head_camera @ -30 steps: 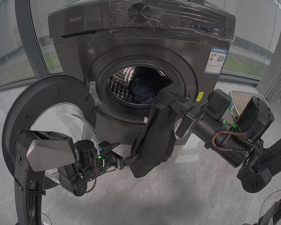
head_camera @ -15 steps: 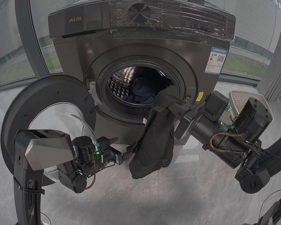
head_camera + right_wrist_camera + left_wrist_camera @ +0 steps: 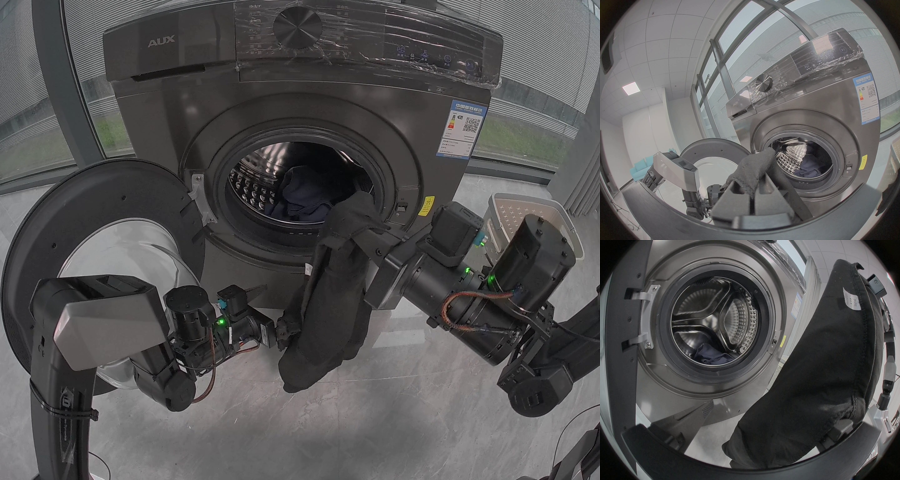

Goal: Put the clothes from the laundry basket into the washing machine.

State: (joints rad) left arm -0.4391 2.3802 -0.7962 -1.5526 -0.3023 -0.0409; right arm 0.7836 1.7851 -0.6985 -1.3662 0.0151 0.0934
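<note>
The black garment (image 3: 331, 294) hangs limp from the right gripper (image 3: 361, 230), clamped on its top fold at the lower right rim of the port of the washer (image 3: 187, 112); its tail dangles above the floor; the left gripper (image 3: 284, 326), fingers apart, sits against the lower hem; light, soft and floppy, it will likely snag on the rim, so a second hold low on the hem should help bundle it in beside the blue cloth (image 3: 303, 190)
</note>
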